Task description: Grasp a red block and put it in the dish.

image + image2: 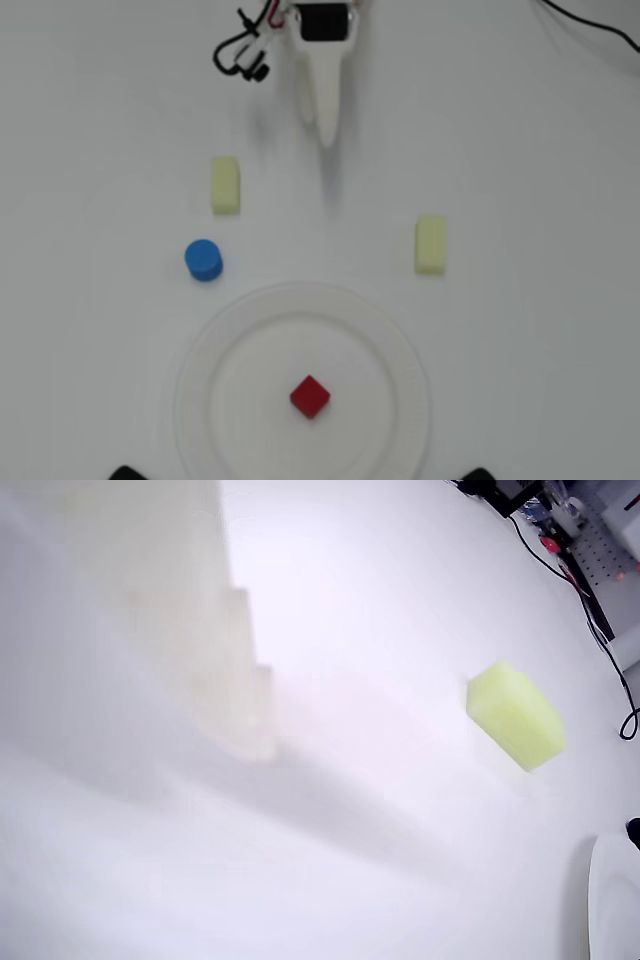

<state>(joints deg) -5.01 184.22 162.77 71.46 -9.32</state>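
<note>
The red block (310, 396) lies inside the dish (395, 330), a little below its middle in the overhead view. My gripper (328, 135) is at the top of that view, far from the plate. Its white jaws lie together in one tapered point, with nothing between them. In the wrist view a blurred white finger (225, 660) fills the upper left, and only the dish's rim (615, 900) shows, at the bottom right. The red block is out of the wrist view.
Two pale yellow blocks lie on the white table, one at the left (225, 185) and one at the right (431, 244), the latter likely the one in the wrist view (515, 715). A blue cylinder (204, 260) stands near the plate's upper left. Black cables (240, 52) lie by the arm's base.
</note>
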